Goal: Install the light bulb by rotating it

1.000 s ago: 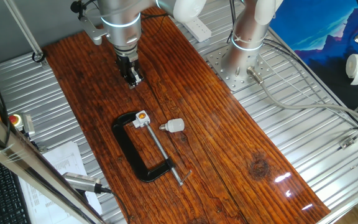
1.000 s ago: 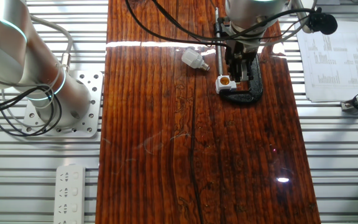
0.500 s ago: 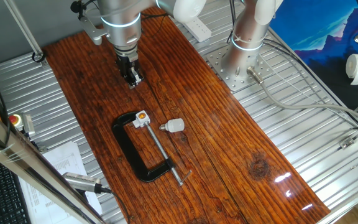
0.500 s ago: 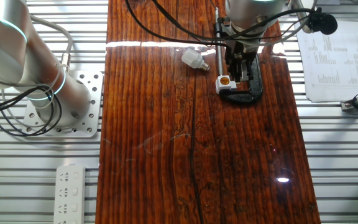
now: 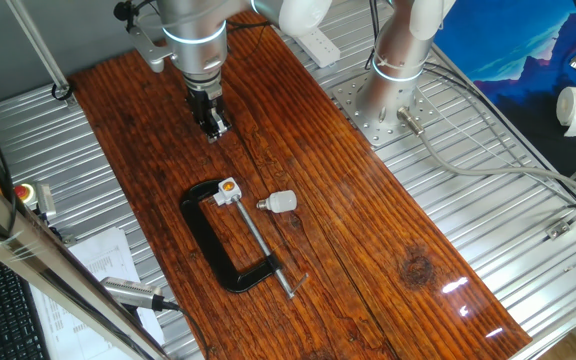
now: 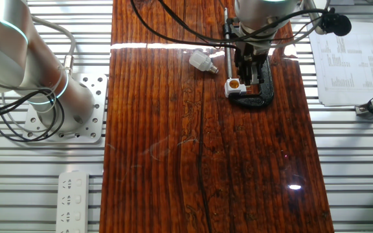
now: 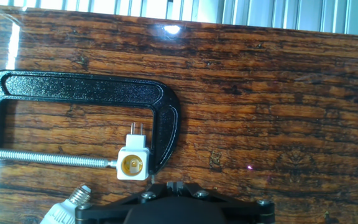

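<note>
Nothing installed yet. The light bulb (image 5: pixel 284 201) lies on its side on the wooden table (image 5: pixel 368 230), screw base pointing toward the socket (image 5: pixel 228 188), close by but apart from it. The other fixed view agrees: bulb (image 6: pixel 200 61) loose on the boards, off to one side of the socket (image 6: pixel 234 85).

The socket, a small white block with an orange centre, is pinched in a black C-clamp (image 5: pixel 213 240) lying flat on the table. From the hand view its open mouth (image 7: pixel 132 165) faces the camera and looks empty; two prongs stick out of its far end. The clamp screw (image 7: pixel 55 158) presses it against the frame.

The hand (image 5: pixel 214 125) hangs high above the socket end of the clamp and well apart from the bulb. Fingers look drawn together with nothing between them, no visible gap in the fixed view; in the hand view the black body shows at the bottom edge, fingertips meeting at the centre.

Judgement: the task is at its start. Left to do: reach the bulb, grip it, line the base up with the socket mouth, turn it home.
</note>
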`<state>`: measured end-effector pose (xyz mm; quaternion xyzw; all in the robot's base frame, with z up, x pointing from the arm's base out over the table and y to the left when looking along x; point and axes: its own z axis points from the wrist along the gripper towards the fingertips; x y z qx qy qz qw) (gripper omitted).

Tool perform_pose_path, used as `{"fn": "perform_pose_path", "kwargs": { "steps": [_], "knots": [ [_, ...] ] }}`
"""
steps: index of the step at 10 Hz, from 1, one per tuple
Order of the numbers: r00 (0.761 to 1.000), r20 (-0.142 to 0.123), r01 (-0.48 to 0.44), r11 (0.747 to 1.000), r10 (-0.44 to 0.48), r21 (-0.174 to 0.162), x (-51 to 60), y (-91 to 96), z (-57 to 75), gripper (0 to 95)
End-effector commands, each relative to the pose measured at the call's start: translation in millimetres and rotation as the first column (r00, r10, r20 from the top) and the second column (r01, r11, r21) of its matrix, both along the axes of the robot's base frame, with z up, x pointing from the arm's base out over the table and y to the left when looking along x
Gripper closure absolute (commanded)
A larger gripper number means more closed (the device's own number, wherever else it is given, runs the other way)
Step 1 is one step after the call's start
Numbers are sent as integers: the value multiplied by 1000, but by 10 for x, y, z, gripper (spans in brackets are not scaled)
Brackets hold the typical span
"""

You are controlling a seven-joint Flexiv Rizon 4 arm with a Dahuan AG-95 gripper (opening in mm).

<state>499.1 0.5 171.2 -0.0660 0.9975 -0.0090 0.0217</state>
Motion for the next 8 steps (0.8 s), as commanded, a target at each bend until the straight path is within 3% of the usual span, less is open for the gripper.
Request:
{"fn": "perform_pose_path", "kwargs": {
  "steps": [1,8],
  "knots": [
    [1000,-1,0,1000,0,0,-2,2,2,950],
    [1000,-1,9,1000,-9,0,-18,17,51,950]
  ]
}}
